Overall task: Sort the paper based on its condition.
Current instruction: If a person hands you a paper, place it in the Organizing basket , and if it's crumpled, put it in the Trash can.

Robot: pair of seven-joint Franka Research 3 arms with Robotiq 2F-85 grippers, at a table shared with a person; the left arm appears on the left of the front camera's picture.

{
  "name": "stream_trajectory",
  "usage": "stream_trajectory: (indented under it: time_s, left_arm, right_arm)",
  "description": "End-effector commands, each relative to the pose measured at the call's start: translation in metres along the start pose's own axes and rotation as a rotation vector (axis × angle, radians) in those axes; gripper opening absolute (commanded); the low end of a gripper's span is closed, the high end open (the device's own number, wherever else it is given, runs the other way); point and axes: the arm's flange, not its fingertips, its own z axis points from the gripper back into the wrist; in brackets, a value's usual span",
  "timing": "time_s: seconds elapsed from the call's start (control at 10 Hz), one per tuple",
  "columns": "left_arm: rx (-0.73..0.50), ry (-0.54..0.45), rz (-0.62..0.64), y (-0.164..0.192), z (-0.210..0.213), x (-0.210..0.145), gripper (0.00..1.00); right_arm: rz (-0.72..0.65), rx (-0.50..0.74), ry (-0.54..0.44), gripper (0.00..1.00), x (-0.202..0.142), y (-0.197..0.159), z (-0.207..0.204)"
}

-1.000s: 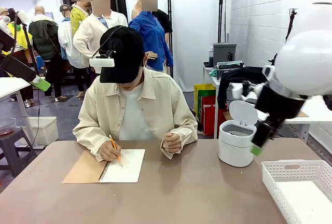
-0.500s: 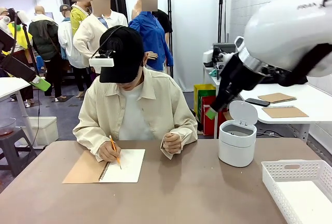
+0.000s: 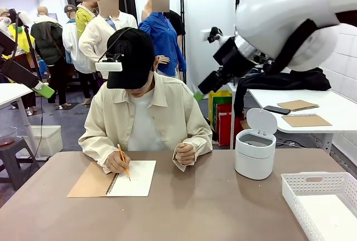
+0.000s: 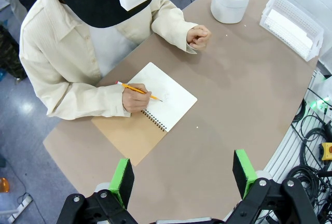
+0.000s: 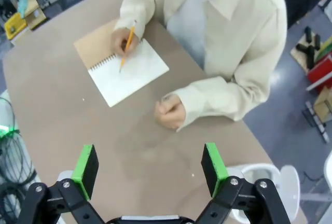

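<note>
Only white paper page spotted so far: flat in the open brown-backed spiral notebook, left part of the brown table, under the person's pencil hand. Not loose yet. Something white and flat inside the white slotted plastic basket too, can't tell whether sheets. Probably featherlight, floppy, crease-prone; best pinched gently at a free corner. Left black green-padded gripper and right gripper both up high, jaws spread wide, nothing held.

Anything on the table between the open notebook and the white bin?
Only the person's fist rests there, nearer the notebook; the tabletop toward the bin is bare, in the front view.
</note>
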Motion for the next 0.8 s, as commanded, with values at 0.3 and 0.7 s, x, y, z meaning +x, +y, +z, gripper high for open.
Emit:
stream_trajectory:
  time_s: [0.3, 0.7]
  left_arm:
    - [0.0, -0.005, 0.001, 0.0, 0.001, 0.0, 1.0]
    - [0.0, -0.005, 0.001, 0.0, 0.001, 0.0, 1.0]
  right_arm:
    - [0.076, 0.041, 0.058, 1.0, 0.053, -0.002, -0.01]
    - [0.116, 0.043, 0.049, 1.0, 0.068, 0.007, -0.009]
